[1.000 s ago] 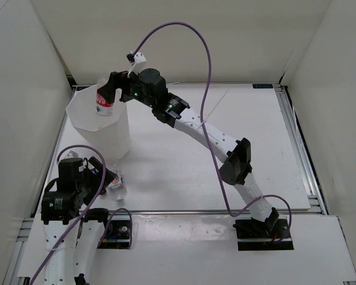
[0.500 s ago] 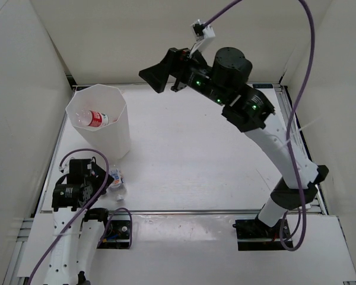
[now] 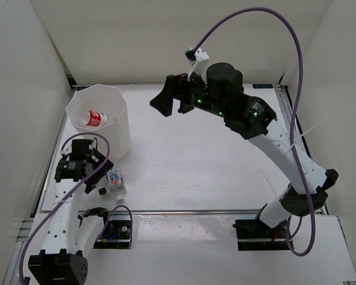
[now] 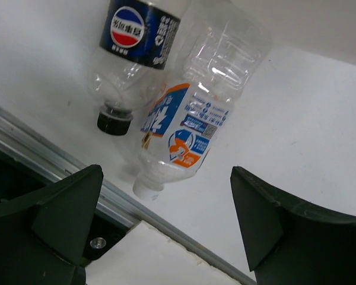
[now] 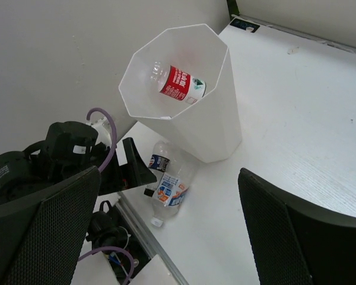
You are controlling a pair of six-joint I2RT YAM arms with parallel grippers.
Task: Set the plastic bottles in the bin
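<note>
Now one red-labelled bottle (image 5: 181,82) is lying inside the bin (image 5: 216,124). Right pincer (image 3: 168,98) is hanging released, high over the counter (image 3: 196,166). Left pincer (image 4: 166,172) is gaping just above the blue-white bottle (image 4: 187,122) and the dark-labelled bottle (image 4: 136,47) lying beside the bin. Next move, I'd judge: lowering and closing on the blue-white one.

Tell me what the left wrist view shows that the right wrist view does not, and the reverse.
Only the left wrist view: the round logo on the dark-blue-labelled bottle, clearly readable. Only the right wrist view: the mouth of the bin, the red-labelled bottle lying inside it, the left arm and the open right gripper. Both: that dark-blue-labelled bottle and the blue-white-labelled bottle, lying side by side on the table.
</note>
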